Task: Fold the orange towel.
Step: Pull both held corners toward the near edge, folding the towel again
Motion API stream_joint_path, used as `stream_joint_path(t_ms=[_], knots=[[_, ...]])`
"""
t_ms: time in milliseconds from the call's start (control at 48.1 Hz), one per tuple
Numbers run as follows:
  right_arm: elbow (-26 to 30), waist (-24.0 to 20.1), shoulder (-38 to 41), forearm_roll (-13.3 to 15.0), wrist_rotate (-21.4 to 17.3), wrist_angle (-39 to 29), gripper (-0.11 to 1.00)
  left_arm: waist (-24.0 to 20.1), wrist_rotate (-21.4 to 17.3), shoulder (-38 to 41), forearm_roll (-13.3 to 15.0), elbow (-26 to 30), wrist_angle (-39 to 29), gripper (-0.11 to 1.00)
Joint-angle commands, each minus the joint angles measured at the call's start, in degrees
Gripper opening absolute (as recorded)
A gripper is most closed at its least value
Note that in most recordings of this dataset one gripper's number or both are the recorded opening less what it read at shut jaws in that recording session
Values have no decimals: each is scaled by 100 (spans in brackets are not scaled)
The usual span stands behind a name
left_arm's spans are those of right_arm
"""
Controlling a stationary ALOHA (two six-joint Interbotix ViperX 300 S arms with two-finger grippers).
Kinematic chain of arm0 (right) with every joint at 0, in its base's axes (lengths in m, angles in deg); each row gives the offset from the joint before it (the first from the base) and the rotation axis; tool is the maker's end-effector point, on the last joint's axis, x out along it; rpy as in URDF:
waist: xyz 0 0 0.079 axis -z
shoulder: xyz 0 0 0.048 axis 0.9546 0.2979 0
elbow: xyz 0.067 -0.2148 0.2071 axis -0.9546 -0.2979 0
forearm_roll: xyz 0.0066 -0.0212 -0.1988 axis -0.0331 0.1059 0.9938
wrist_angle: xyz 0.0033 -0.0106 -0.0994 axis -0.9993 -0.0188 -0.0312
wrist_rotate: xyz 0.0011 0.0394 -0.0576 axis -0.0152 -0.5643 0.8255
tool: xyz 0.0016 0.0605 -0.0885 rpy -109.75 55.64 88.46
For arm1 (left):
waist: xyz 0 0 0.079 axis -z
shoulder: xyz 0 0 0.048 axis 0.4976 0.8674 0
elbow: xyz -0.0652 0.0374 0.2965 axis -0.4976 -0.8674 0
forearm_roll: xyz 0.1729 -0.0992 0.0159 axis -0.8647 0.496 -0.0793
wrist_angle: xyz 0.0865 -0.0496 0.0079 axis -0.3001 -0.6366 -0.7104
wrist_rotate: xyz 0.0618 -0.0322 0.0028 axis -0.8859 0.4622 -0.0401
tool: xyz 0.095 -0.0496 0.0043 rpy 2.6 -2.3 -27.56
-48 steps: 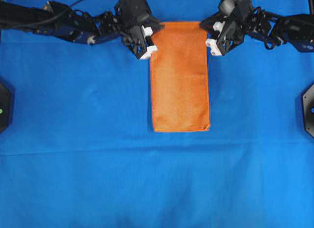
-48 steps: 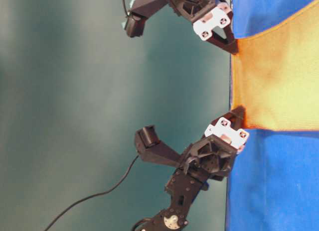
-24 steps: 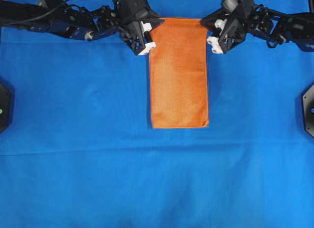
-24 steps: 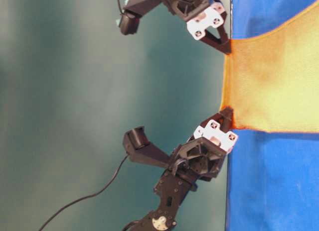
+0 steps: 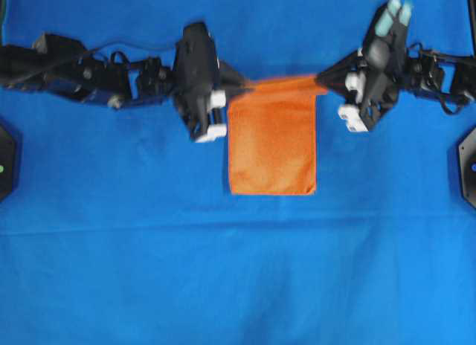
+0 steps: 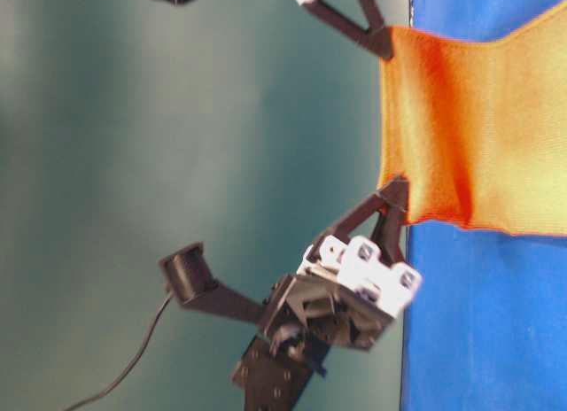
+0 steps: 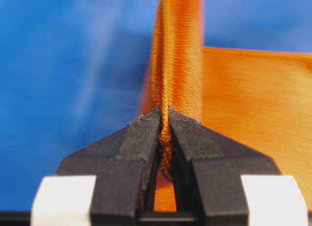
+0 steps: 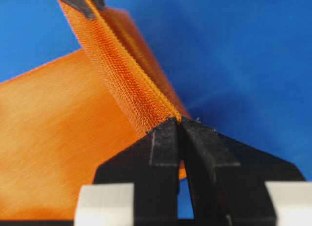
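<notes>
Orange towel (image 5: pixel 271 144) far edge lifted, carried nearer; left tool (image 5: pixel 236 83), right tool (image 5: pixel 324 79) clamp its corners.

Orange towel (image 7: pixel 180 55) — ribbed woven cloth with slight sheen, blue cloth (image 5: pixel 238 271) — matt, smooth

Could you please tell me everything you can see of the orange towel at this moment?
The orange towel is a ribbed, hemmed microfibre cloth, already folded into a narrow rectangle. Its near end lies flat on the blue cloth; its far edge is lifted and stretched taut, one corner pinched in the shut left gripper, the other in the shut right gripper.
</notes>
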Motion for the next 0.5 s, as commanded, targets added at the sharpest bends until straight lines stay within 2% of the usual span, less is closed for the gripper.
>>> stream_joint_path(t_ms=[0, 250, 478], knots=[[-97, -290, -193, -158, 0, -132, 4, 255, 62, -185, 9, -97, -9, 3], [-158, -1081, -26, -545, 0, -220, 4, 1002, 220, -97, 9, -264, -176, 3], [-123, -1362, 545, -853, 0, -62, 4, 1204, 264, 457, 9, -211, -97, 3]])
